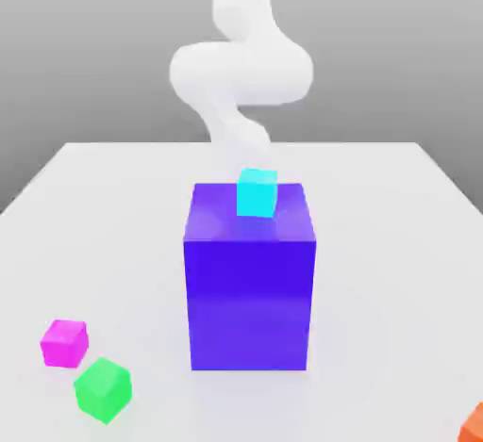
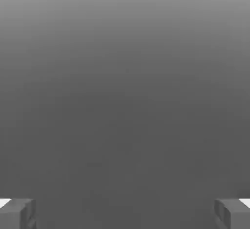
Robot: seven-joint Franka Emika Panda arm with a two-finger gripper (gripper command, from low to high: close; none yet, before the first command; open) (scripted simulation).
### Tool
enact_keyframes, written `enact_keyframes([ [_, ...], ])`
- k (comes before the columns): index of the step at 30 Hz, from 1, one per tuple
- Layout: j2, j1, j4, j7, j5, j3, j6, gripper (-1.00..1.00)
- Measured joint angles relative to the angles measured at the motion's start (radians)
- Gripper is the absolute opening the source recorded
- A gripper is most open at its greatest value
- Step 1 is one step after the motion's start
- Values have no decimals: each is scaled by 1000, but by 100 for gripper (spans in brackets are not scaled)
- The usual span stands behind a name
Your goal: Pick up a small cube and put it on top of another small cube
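Note:
The small magenta-pink cube [image 1: 64,343] rests on the white table [image 1: 396,242] near the front edge, at the exterior view's left. A green cube [image 1: 103,389] of about the same size sits just in front of it and slightly to the right, a small gap between them. The white arm [image 1: 241,73] rises at the far side of the table, behind a tall purple block [image 1: 250,285]. In the hand view my gripper [image 2: 125,213] is open, its grey fingertips [image 2: 17,213] far apart with nothing between them, against a plain grey background.
The purple block stands mid-table with a small cyan cube [image 1: 257,192] on its top face. An orange object [image 1: 474,423] pokes in at the front corner on the exterior view's right. Bare white table lies on both sides of the block.

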State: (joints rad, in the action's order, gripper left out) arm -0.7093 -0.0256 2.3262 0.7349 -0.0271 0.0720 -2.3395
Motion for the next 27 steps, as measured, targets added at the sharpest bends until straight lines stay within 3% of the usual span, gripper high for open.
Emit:
enact_keyframes([
  [13, 478, -58, 137, -388, -206, 318, -205, 0],
  [20, 730, 20, 210, -583, -300, 393, -316, 0],
  [27, 935, 109, 268, -684, -292, 416, -447, 0],
])
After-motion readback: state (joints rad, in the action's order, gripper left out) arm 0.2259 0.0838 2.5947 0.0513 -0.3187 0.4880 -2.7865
